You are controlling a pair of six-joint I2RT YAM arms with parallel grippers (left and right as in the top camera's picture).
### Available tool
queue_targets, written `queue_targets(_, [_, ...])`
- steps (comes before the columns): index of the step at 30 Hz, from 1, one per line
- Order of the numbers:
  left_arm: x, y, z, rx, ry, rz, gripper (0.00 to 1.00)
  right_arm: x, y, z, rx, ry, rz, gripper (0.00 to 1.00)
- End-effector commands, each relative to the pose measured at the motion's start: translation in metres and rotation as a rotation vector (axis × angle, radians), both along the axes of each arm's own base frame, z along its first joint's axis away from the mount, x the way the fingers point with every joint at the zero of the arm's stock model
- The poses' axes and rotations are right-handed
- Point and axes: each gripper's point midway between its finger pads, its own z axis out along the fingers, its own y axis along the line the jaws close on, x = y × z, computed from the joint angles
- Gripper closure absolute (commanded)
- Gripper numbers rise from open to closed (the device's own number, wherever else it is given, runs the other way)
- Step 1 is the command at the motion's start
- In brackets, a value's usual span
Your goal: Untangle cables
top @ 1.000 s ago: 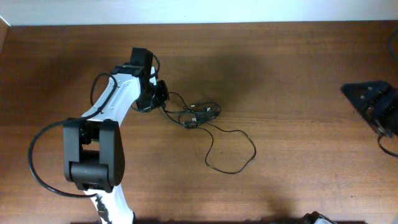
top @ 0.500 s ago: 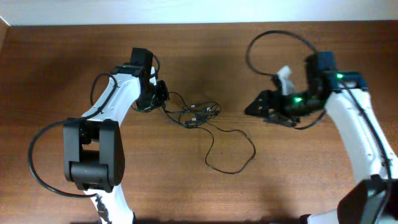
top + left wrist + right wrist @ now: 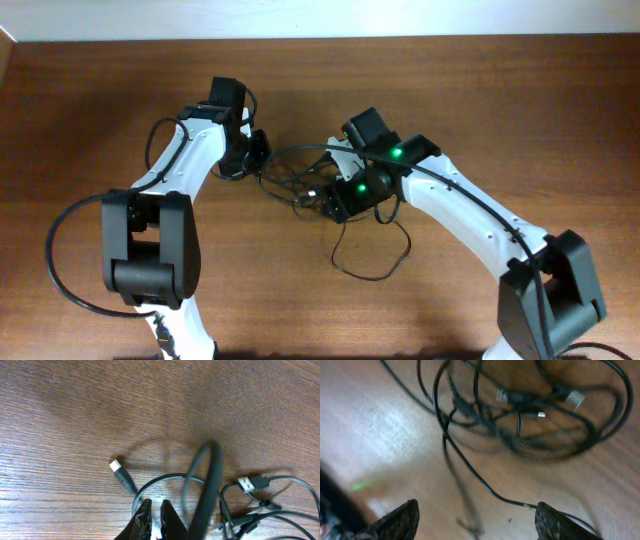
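Brown wood-grain tabletop (image 3: 520, 100) fills the overhead view, with a strip of pale wall (image 3: 300, 18) along the top edge. Just left of the frame's centre lie the cables (image 3: 312, 185): thin black wires knotted into a small bundle. One loose loop (image 3: 370, 277) trails toward the lower centre.

The left arm (image 3: 185, 160), white with black joints, rises from the lower left and bends over to the bundle's left edge. There the left claw (image 3: 262, 158) meets the wires. In the left wrist view its two black fingers (image 3: 145, 520) sit at the bottom edge, drawn almost together. A thin strand (image 3: 165, 477) curves down into their tips, so the claw looks pinched on it. A plug (image 3: 116, 466) with a pale metal tip lies on the wood just up and left of the fingers. A thicker black cord (image 3: 212, 475) arches across the centre right.

The right arm (image 3: 470, 215) comes in from the lower right, with two green lights glowing on it. It ends over the bundle's right side at the right claw (image 3: 338, 203). The right wrist view is blurred. Its fingers (image 3: 400, 520) stand wide apart at the bottom corners, gripping nothing. The knotted cables fill the upper half of that view, with three silver plug ends (image 3: 575, 399) among them.
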Motion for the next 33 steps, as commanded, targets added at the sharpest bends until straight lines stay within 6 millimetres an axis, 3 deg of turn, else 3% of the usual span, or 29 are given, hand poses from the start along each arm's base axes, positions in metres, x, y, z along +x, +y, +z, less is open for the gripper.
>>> queue_targets(1, [0.002,0.003,0.007,0.006,-0.020,0.005,0.92,0.002,0.004,-0.015,-0.042,-0.017,0.017,0.27])
queue_targets(10, [0.002,0.003,0.007,0.006,-0.020,0.005,0.92,-0.007,0.010,-0.048,-0.081,0.053,0.035,0.29])
queue_targets(14, [0.002,0.003,0.007,0.006,-0.020,0.005,0.92,-0.020,0.020,-0.051,-0.089,0.059,0.076,0.29])
queue_targets(19, [0.002,0.003,0.007,0.006,-0.020,0.005,0.91,-0.017,0.024,-0.050,-0.075,0.040,0.078,0.21])
queue_targets(22, [0.002,0.003,0.007,0.006,-0.020,0.005,0.92,-0.017,0.024,-0.050,-0.074,0.054,0.046,0.47])
queue_targets(25, [0.002,0.003,0.007,0.005,-0.020,0.005,0.92,-0.021,0.019,-0.056,-0.092,0.067,0.042,0.95])
queue_targets(27, [0.002,0.003,0.007,0.005,-0.020,0.005,0.92,-0.024,0.017,-0.060,-0.100,0.074,0.042,0.96])
queue_targets(30, [0.002,0.003,0.007,0.005,-0.020,0.005,0.92,-0.018,0.010,-0.062,-0.142,0.043,0.028,0.75])
queue_targets(33, [0.002,0.003,0.007,0.006,-0.020,0.005,0.92,-0.017,0.011,-0.062,-0.140,0.041,0.028,0.75])
